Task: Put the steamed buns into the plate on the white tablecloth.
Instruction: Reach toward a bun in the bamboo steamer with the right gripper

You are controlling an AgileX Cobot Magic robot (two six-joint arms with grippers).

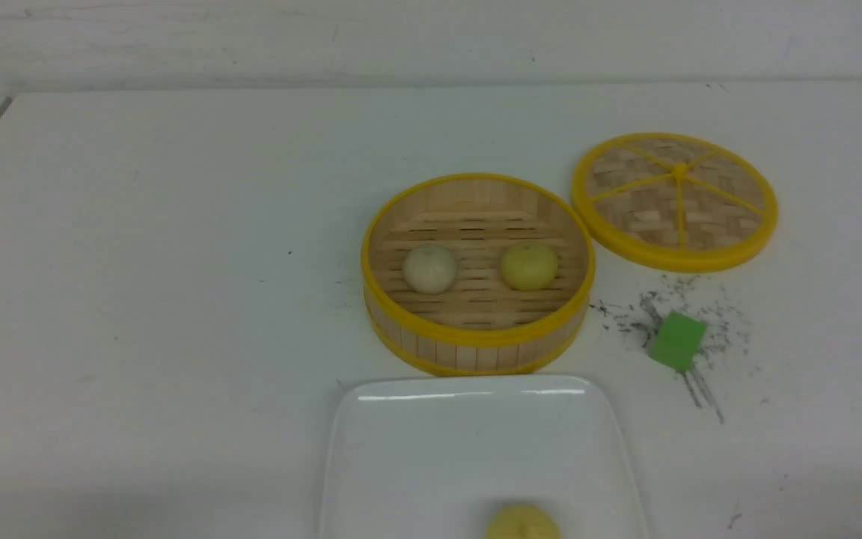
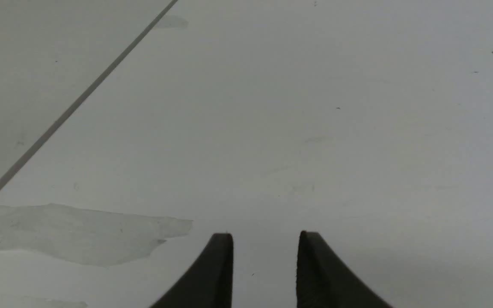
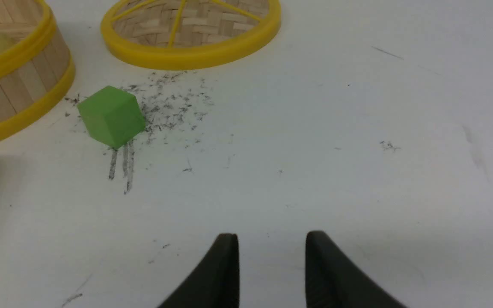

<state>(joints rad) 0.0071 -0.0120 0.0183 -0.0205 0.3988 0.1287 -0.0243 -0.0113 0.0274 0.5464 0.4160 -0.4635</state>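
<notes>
Bamboo steamer basket (image 1: 476, 340), round and yellow-rimmed, holds an off-white domed bun (image 1: 429, 268) and a pale yellow domed bun (image 1: 529, 266); a third bun (image 1: 523, 524) lies in the glossy white square plate (image 1: 401, 449). Parted and empty, the left gripper (image 2: 265, 244) and right gripper (image 3: 272, 244) hang over bare tablecloth, clear of the basket.

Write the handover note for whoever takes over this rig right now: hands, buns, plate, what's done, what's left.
Left hand: open, empty, over bare white tablecloth.
Right hand: open, empty, over the tablecloth, with the green cube ahead of it.
In the steamer basket, with its lid off and lying beside it: off-white bun and pale yellow bun.
Done: third bun, yellow, sits on the plate, at its near side.
Left: move the two basket buns onto the plate.
</notes>
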